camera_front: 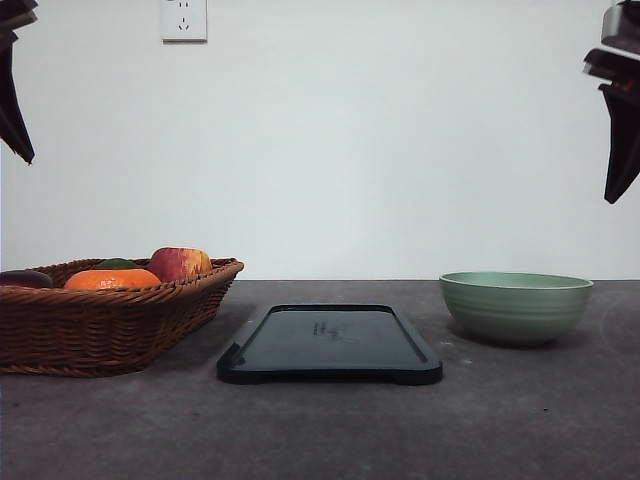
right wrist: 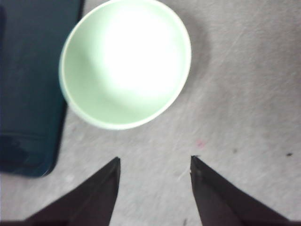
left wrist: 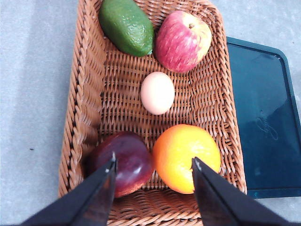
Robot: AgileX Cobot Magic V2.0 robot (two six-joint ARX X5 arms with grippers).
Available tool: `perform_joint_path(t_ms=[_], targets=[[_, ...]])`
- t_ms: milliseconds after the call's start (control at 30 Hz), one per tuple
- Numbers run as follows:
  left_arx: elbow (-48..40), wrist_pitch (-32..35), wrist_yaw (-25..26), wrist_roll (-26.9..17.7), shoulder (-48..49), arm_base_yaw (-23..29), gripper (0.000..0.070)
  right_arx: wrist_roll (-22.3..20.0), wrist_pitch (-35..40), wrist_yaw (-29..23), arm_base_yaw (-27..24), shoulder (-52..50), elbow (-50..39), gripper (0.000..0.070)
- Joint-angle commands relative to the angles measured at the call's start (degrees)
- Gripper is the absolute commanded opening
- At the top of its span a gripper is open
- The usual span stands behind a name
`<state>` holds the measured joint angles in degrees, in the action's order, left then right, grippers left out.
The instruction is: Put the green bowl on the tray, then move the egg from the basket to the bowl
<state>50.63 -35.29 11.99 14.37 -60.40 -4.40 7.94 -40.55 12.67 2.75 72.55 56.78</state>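
Observation:
The pale green bowl (camera_front: 516, 306) stands empty on the grey table, to the right of the dark tray (camera_front: 330, 343), which lies bare in the middle. From the right wrist the bowl (right wrist: 125, 62) lies just off the tray's (right wrist: 29, 84) edge, and my right gripper (right wrist: 155, 162) hangs open high above the table near it. The wicker basket (camera_front: 100, 315) sits at the left. Inside it, the pale brown egg (left wrist: 157, 92) rests in the middle of the basket (left wrist: 84, 94). My left gripper (left wrist: 153, 165) is open and empty, high above the basket.
In the basket lie a red-yellow apple (left wrist: 182, 40), a green avocado (left wrist: 127, 26), an orange (left wrist: 186, 157) and a dark red fruit (left wrist: 123, 162) around the egg. A wall with a socket (camera_front: 184, 20) stands behind the table.

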Motion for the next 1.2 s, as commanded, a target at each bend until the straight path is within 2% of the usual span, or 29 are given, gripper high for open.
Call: perform_joint_path(t_ms=[0, 467, 767, 933, 1100, 1167], targets=[[1.6, 0.37, 0.22, -0.63, -0.48, -0.13, 0.0315, 0.61, 0.17, -0.29, -0.39, 2.6, 2.31, 0.0295], [1.6, 0.36, 0.22, -0.61, -0.48, -0.13, 0.0311, 0.6, 0.17, 0.57, -1.45, 21.74, 14.2, 0.0286], [1.6, 0.36, 0.22, -0.61, -0.48, -0.13, 0.0311, 0.61, 1.36, 0.94, -1.45, 28.96, 17.5, 0.0278], [1.6, 0.44, 0.22, -0.61, -0.48, -0.13, 0.0311, 0.59, 1.9, 0.9, -1.45, 30.81, 17.49, 0.0222], [1.6, 0.44, 0.22, -0.61, -0.48, -0.13, 0.0311, 0.39, 2.12, 0.87, -1.45, 31.61, 17.48, 0.0025], [1.6, 0.46, 0.22, -0.61, -0.48, -0.13, 0.0311, 0.33, 2.14, 0.91, -1.45, 31.61, 17.49, 0.0003]])
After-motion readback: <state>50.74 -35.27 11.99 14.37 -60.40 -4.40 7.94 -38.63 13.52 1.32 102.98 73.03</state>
